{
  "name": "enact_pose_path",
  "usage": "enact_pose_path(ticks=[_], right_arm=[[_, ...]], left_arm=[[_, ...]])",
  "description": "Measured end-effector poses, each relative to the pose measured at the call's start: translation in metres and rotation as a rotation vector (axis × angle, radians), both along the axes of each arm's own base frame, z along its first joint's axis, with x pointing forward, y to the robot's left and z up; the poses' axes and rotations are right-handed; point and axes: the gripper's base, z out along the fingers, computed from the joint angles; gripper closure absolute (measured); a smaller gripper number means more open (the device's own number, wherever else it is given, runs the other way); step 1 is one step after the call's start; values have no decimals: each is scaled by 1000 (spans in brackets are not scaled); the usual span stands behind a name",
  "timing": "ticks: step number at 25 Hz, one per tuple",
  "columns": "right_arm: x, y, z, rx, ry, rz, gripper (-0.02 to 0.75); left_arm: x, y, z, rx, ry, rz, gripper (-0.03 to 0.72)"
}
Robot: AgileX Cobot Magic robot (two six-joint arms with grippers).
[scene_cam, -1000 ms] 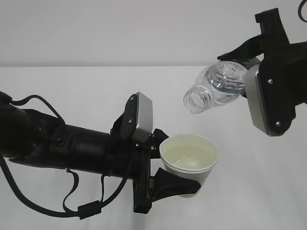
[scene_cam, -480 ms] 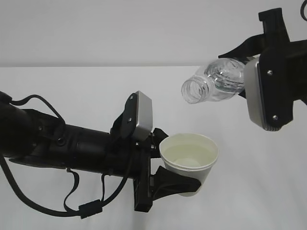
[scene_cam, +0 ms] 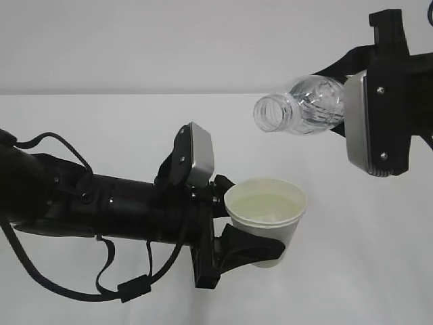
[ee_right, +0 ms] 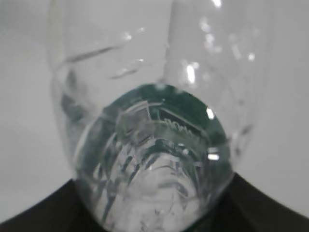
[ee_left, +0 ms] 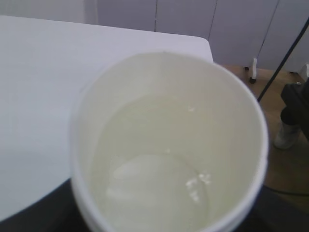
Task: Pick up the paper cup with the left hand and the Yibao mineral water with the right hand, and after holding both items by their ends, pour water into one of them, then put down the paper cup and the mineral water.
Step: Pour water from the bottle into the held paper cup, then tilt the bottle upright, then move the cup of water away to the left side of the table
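Observation:
My left gripper [scene_cam: 240,233] is shut on the white paper cup [scene_cam: 265,218] and holds it upright above the table. The cup has water in it, as the left wrist view [ee_left: 164,159] shows. My right gripper [scene_cam: 348,101] is shut on the base end of the clear Yibao mineral water bottle [scene_cam: 301,106]. The bottle lies almost level, its open capless neck pointing left, above and a little right of the cup. The right wrist view looks along the bottle [ee_right: 154,145] from its base, with the green label showing through it. The fingers of both grippers are mostly hidden.
A white table [scene_cam: 101,128] lies under both arms, and a pale wall stands behind it. In the left wrist view the table's far edge [ee_left: 203,41] shows, with brown floor and a black stand [ee_left: 294,111] beyond it.
The right gripper has turned the bottle from a downward tilt toward level, so its neck has risen away from the cup. The left arm and cup have barely moved.

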Motion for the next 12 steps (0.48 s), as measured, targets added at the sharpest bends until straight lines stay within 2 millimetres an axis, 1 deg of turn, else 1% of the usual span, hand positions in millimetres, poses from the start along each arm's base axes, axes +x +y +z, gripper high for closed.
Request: enact_pose_path(ticks=[6, 12], right_arm=[[1, 0, 1, 68, 23, -36, 324], [2, 0, 4, 203, 70, -105, 324]], left_arm=[[1, 0, 1, -8, 8, 17, 229], [2, 0, 1, -10, 9, 21, 229]])
